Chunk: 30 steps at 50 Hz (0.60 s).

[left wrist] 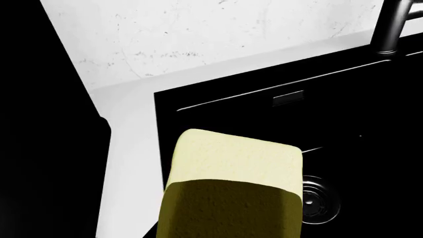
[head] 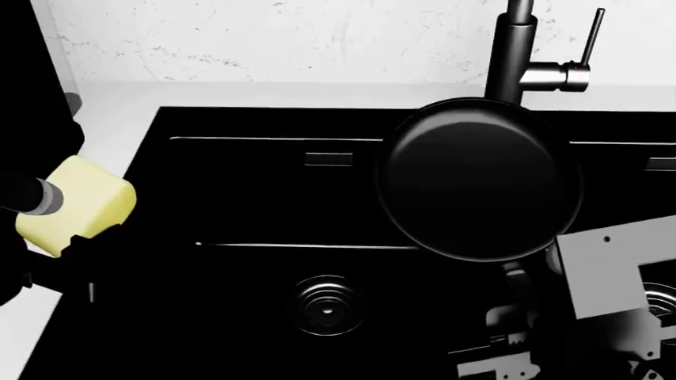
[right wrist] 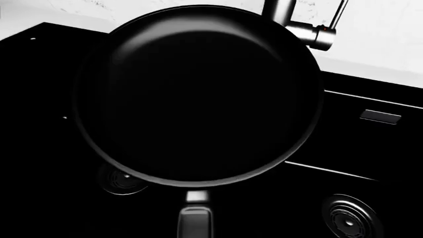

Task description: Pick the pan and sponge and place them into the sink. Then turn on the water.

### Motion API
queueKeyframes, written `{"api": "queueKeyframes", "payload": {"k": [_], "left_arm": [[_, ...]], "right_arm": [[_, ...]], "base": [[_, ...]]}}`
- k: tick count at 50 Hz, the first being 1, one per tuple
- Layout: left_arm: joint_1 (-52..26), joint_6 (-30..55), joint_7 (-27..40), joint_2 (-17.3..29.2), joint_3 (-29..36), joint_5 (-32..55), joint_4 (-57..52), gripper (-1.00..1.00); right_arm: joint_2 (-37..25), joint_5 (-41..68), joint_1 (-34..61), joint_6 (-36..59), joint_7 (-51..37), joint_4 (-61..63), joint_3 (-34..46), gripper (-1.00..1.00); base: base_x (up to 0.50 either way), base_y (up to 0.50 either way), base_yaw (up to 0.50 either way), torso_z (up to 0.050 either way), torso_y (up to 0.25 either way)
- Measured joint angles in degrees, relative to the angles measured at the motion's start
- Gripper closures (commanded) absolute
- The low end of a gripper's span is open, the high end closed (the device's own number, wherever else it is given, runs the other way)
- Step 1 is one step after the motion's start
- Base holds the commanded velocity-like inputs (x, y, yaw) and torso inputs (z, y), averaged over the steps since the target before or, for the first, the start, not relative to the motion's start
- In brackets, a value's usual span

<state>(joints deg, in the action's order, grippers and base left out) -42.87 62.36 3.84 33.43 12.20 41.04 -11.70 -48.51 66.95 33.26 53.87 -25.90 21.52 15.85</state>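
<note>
The pale yellow sponge [head: 90, 202] hangs in the air over the left rim of the black sink [head: 253, 198], with my left gripper [head: 63, 214] shut on it. Its fingers are dark and mostly hidden. In the left wrist view the sponge [left wrist: 231, 168] fills the foreground above the left basin [left wrist: 343, 109]. The round black pan [head: 480, 178] is held level above the sink, just in front of the faucet [head: 515, 47]. My right gripper [head: 518, 305] is shut on its short handle [right wrist: 196, 220]. The pan [right wrist: 198, 94] covers most of the right wrist view. No water shows.
A ridged metal drain [head: 325, 305] sits in the left basin floor and another drain [right wrist: 350, 218] in the right basin. The faucet's thin lever [head: 591, 36] points up at the right. White counter [head: 106, 111] borders the sink, with a marble wall [head: 264, 39] behind.
</note>
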Motion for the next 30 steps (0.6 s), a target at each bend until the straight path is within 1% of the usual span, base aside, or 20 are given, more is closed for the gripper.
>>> {"api": "queueKeyframes", "payload": {"k": [17, 25, 30], "left_arm": [[0.1, -0.3, 0.3, -0.3, 0.3, 0.1, 0.1, 1.00], [0.4, -0.6, 0.3, -0.2, 0.2, 0.1, 0.2, 1.00], [0.6, -0.7, 0.3, 0.0, 0.1, 0.3, 0.2, 1.00]], "right_arm": [[0.2, -0.7, 0.4, 0.1, 0.6, -0.4, 1.0, 1.00], [0.6, -1.0, 1.2, 0.5, 1.2, -0.8, 1.8, 1.00], [1.4, -2.2, 3.1, 1.4, 3.0, -1.6, 3.7, 1.00]], "base": [[0.20, 0.00, 0.00, 0.001, 0.002], [0.00, 0.00, 0.00, 0.001, 0.001], [0.00, 0.00, 0.00, 0.000, 0.002]]}}
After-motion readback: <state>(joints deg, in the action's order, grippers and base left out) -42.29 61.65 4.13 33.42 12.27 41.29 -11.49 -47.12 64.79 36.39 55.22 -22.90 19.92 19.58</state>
